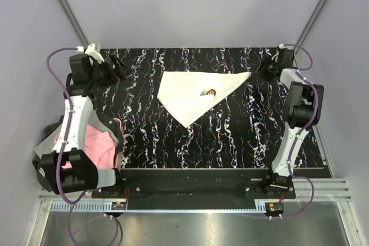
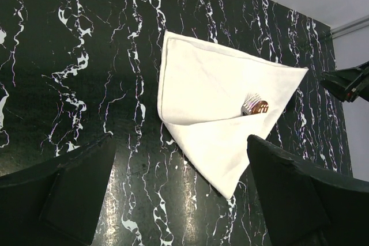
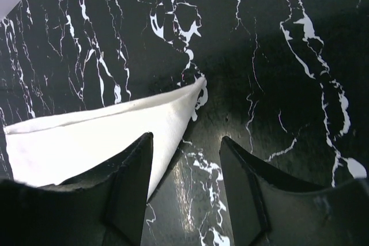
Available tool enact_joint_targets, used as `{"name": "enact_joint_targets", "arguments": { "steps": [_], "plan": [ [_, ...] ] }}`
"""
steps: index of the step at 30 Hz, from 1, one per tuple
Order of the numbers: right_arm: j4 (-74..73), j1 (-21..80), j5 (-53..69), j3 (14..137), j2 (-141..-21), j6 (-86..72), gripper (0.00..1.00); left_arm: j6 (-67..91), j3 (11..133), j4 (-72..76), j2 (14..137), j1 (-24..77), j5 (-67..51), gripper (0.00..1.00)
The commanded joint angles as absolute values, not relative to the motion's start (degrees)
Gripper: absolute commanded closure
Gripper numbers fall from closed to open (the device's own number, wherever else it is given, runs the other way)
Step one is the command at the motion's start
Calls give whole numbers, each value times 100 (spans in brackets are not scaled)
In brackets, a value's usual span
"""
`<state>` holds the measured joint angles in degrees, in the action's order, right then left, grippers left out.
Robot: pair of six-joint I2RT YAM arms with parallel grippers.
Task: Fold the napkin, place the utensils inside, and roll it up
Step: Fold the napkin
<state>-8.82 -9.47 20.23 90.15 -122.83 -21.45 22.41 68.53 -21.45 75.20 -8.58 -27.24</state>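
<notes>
One soft cream napkin (image 1: 191, 93), triangular (utensils (image 1: 208, 92) tucked).

A black tabletop (image 1: 230, 136) veined with white marbling is shown from above. A cream napkin (image 1: 190, 93), folded into a triangle, is laid flat on the far half, with one long point stretched toward the far right corner. The tips of two utensils (image 1: 208, 92), one silver and one copper-brown, are seen poking from the fold. A pink and grey cloth (image 1: 95, 142) is bunched at the left edge.

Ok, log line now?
napkin: folded triangle; utensils: tucked inside; left gripper: open, away; right gripper: open, by napkin corner; roll: not started
</notes>
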Motion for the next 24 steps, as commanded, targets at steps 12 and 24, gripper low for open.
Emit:
{"name": "enact_joint_targets", "arguments": {
  "steps": [12, 24],
  "plan": [
    [-413, -967, 2593, 9703, -13096, -2847, 45, 2197, 6812, -1863, 7603, -888, -2918, 1],
    [-1168, -967, 2373, 10213, -13588, -3146, 57, 2206, 6820, -1872, 7585, -888, -2918, 1]
  ]
}}
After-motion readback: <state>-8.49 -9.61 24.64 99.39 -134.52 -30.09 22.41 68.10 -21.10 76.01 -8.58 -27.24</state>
